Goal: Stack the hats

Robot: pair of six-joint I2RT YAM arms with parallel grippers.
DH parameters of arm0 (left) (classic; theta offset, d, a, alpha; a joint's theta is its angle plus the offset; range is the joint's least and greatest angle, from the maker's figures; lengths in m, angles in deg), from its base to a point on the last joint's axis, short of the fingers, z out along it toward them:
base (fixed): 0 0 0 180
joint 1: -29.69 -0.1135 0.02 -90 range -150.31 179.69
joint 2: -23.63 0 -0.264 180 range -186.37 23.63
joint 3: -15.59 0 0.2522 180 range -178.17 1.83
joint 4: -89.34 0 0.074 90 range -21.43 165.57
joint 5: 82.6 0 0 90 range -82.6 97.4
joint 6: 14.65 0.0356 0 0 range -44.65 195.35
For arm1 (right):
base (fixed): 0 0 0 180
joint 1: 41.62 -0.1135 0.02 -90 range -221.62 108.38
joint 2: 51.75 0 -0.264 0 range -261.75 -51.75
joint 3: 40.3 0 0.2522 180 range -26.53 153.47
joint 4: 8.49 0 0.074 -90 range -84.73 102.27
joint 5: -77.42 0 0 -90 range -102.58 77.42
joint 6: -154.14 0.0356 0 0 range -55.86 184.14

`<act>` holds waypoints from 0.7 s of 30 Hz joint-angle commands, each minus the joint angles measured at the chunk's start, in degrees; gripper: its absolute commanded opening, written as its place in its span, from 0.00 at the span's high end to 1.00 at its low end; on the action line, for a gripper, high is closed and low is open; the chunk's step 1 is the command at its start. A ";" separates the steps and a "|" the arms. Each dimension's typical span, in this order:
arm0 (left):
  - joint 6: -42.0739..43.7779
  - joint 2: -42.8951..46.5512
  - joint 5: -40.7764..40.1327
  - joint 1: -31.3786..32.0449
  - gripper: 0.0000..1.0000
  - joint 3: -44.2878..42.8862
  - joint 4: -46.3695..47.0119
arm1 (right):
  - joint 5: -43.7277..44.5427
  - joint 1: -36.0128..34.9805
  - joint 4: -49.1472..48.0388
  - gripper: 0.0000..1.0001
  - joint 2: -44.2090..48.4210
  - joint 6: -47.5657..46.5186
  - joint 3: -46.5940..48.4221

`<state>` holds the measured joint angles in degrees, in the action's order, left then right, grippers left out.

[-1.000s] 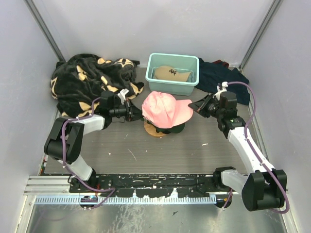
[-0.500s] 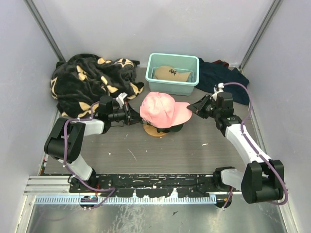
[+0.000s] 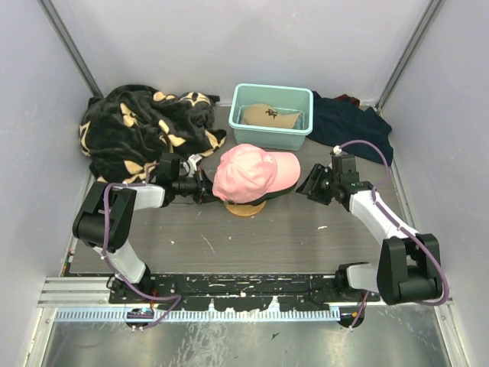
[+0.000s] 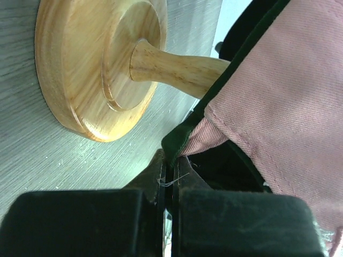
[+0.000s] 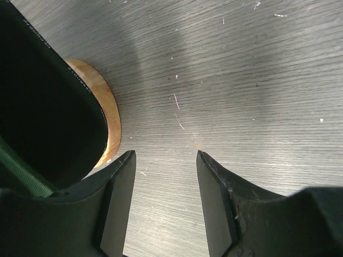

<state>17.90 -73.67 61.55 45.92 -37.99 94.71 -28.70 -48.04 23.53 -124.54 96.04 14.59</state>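
Observation:
The pink hat [image 3: 252, 172] sits on top of a wooden stand [image 3: 246, 208], brim pointing right. My left gripper [image 3: 205, 188] is at its left rim. The left wrist view shows that gripper [image 4: 170, 166] shut on the hem, pinching pink fabric [image 4: 284, 96] together with a dark green edge [image 4: 185, 134]. My right gripper [image 3: 309, 183] is just right of the brim tip. Its fingers [image 5: 164, 155] stand open over bare table, with the brim's dark underside [image 5: 48, 107] to their left. A tan hat [image 3: 267, 115] lies in the teal bin [image 3: 246, 93].
The black blanket with tan marks [image 3: 137, 126] is heaped at the back left. A dark navy cloth [image 3: 353, 122] lies at the back right beside the bin. In the left wrist view the stand's round base [image 4: 91, 64] and stem [image 4: 177, 67] are close by.
My right gripper has opened and let go of the pink hat's brim. The pink hat has come down and to the left onto the stand, hiding the dark hat beneath.

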 commanded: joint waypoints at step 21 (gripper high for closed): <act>6.55 -4.65 -0.45 -0.32 0.98 -10.45 -16.85 | -37.09 13.99 -40.47 0.44 -0.55 24.76 -6.51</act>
<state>23.08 -77.14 62.12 45.92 -47.23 80.98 -59.54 -34.00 -5.08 -124.17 114.31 8.58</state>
